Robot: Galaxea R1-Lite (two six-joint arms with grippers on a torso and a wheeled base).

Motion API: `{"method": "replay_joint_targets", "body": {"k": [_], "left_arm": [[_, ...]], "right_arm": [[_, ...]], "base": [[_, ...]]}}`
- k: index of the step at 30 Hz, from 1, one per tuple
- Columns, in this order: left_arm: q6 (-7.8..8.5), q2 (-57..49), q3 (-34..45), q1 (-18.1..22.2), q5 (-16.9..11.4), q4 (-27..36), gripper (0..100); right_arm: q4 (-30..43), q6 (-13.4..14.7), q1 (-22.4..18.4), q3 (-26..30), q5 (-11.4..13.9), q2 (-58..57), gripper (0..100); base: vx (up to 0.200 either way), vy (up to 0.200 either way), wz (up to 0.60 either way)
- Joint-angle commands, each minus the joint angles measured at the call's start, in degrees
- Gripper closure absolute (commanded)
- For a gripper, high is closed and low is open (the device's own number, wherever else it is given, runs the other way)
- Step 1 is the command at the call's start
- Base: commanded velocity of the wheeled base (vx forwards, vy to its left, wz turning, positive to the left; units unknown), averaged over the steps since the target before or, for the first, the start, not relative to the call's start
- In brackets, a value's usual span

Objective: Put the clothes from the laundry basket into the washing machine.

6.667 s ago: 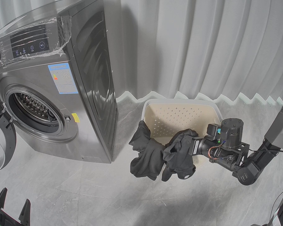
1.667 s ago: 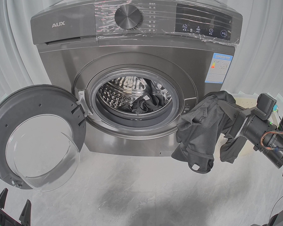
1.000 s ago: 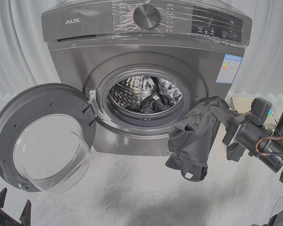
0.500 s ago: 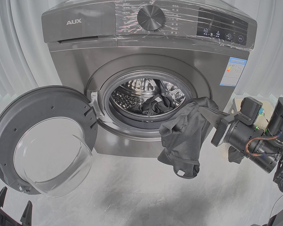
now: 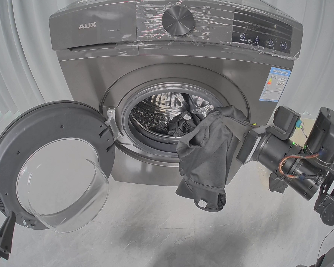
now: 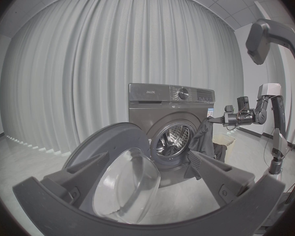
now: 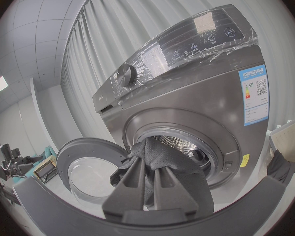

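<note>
The right claw [image 5: 231, 123] pinched the top of a dark cloth [image 5: 206, 156]; most of it hung limp below the claw, right beside the round hole of the washing machine [image 5: 100, 67]; it looked soft, light and floppy, so a bunched fold seemed the best hold; the left claw [image 6: 147, 154] was spread wide, empty.

Laundry basket [image 5: 262, 172] at 4 o'clock of the washing machine [image 5: 100, 71] mostly hidden behind the right arm [image 5: 285, 160], drum clothing [image 5: 182, 122] partly covered by the held black garment [image 5: 206, 156], left end effector [image 5: 5, 231] cropped at 7 o'clock edge
</note>
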Motion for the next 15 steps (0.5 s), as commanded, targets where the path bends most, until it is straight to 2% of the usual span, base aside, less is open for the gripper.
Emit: {"method": "replay_joint_targets", "body": {"k": [1,3,8,10,15], "left_arm": [[1.49,28.7,0.4,-3.8,-5.7,-14.8,0],[0.7,35.1,-0.1,-8.7,-5.5,-19.6,0],[-0.53,45.3,-1.8,-16.5,-5.3,-25.5,0],[0.18,49.6,-2.6,-19.6,-4.8,-28.4,0],[-0.09,61.0,-5.5,-24.0,-1.2,-36.3,0]], "right_arm": [[-3.1,1.5,0.3,-7.1,-0.1,5.8,100],[-3.1,1.4,0.8,-8.7,-0.1,7.3,100],[-3.2,1.0,0.7,-10.8,-0.3,11.0,100],[-3.2,0.9,0.9,-11.9,-0.9,12.2,100],[-3.3,1.0,1.4,-14.5,-3.0,15.1,100]], "base": [[0.0,0.0,0.0],[0.0,0.0,0.0],[0.0,0.0,0.0],[0.0,0.0,0.0],[0.0,0.0,0.0]]}}
